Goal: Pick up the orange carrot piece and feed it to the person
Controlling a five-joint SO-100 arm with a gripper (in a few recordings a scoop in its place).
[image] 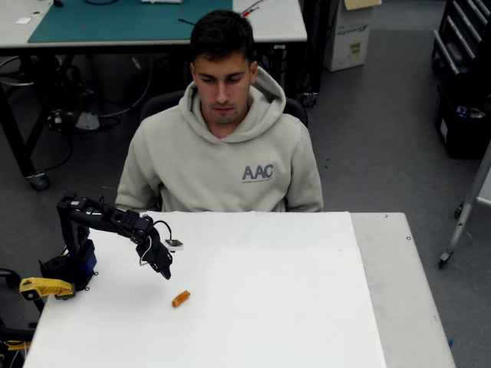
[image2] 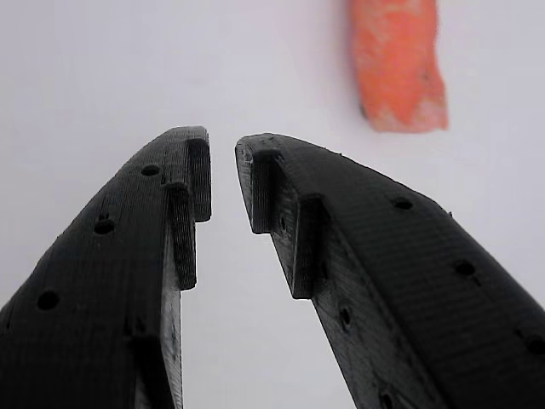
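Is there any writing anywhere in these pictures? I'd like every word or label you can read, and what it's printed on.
"AAC": dark blue letters on the chest of the person's light hoodie, in the overhead view.
Printing on the cardboard box on the floor behind him: too small and blurred to read.
Nothing is written on the carrot piece, the gripper or the white table.

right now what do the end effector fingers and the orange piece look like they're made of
The end effector fingers look like matte black 3D-printed plastic: fine layer lines and small round holes show on the surface. The orange carrot piece looks like real cut carrot, moist and slightly rough with pale patches, though a soft imitation can't be ruled out.
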